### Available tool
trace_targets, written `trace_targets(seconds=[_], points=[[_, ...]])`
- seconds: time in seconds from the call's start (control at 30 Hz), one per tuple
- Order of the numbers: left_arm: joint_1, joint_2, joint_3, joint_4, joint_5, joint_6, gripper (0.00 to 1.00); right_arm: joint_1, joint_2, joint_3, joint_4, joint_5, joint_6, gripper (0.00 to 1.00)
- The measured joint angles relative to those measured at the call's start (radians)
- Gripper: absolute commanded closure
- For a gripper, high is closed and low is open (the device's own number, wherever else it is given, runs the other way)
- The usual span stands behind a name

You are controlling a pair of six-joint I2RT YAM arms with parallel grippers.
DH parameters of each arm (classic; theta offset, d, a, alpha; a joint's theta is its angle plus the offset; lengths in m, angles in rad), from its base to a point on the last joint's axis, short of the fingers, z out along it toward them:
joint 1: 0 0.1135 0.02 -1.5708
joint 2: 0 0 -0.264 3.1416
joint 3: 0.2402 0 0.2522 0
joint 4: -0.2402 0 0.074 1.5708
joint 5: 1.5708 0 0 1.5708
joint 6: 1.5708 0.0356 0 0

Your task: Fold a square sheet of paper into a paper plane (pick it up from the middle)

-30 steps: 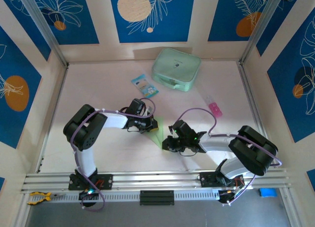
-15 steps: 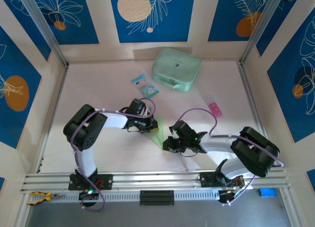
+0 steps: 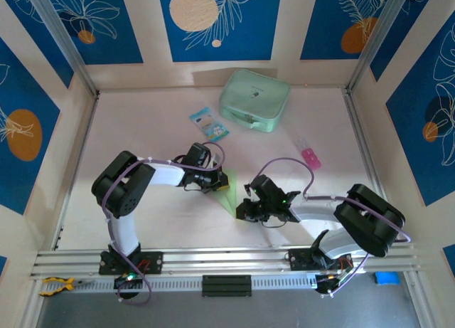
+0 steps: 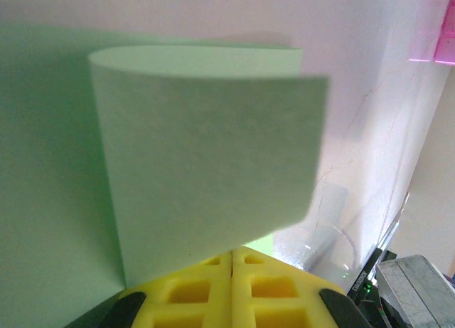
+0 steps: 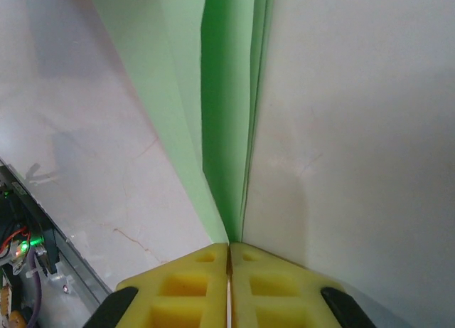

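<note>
**Top view.** The left tool (image 3: pixel 217 181) and the right tool (image 3: pixel 242 208) meet near the middle of the pale table (image 3: pixel 142 129). The left one is closed, and the right one still slightly open, on the sheet of thin pale light-green paper (image 3: pixel 228 193), which spans the short gap between them.

**Left wrist view.** The yellow pads of the left tool (image 4: pixel 232 260) are pressed together with no gap and pinch the near edge of the paper (image 4: pixel 206 164). The pinched flap rises ahead of the tool and curls over at its top. It hides most of the table directly in front.

**Right wrist view.** The right tool (image 5: pixel 228 248) is still slightly open at the narrow end of the paper (image 5: pixel 227 129). The creased layers widen ahead of the tool into a long wedge lying on the table.

**Surroundings.**
- A small blue-and-white printed packet (image 3: pixel 209 124) lies beyond the left tool.
- A thick mint-green rounded zip case (image 3: pixel 254 100) sits farther off, beyond both tools.
- A small pink translucent object (image 3: pixel 310 156) lies beyond the right tool and to its right. It also appears ahead and to the right of the left tool (image 4: pixel 434 50).

All three stand well apart from the paper. The dark housing of the right arm (image 4: pixel 416 285) sits just to the right of the left tool.
</note>
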Motion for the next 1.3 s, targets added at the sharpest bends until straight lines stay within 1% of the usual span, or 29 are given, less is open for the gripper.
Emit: trace_targets(seconds=[0.17,0.27,0.33,0.4,0.67,0.87,1.07,1.3], points=[[0.0,0.0,0.0,0.003,-0.001,0.0,0.99,-0.016,-0.115,-0.005,-0.061,-0.008,-0.001,0.84],[0.0,0.0,0.0,0.004,-0.002,0.0,1.0,-0.033,-0.179,-0.001,-0.074,-0.008,-0.001,0.89],[0.0,0.0,0.0,0.004,-0.003,0.0,0.99,-0.042,-0.175,0.018,-0.077,-0.008,-0.002,0.92],[0.0,0.0,0.0,0.006,-0.004,0.0,0.99,-0.048,-0.146,0.047,-0.074,-0.008,-0.002,0.94],[0.0,0.003,0.0,0.01,-0.004,0.0,1.0,-0.053,0.046,0.185,-0.041,-0.018,-0.002,0.94],[0.0,0.004,0.0,0.014,-0.003,0.0,0.99,-0.053,0.147,0.234,-0.03,-0.019,-0.004,0.94],[0.0,0.004,0.0,0.014,-0.004,0.0,0.99,-0.052,0.222,0.23,-0.012,-0.022,0.0,0.94],[0.0,0.004,0.0,0.013,-0.003,0.0,0.99,-0.036,0.224,0.175,0.064,-0.034,0.023,0.94]])
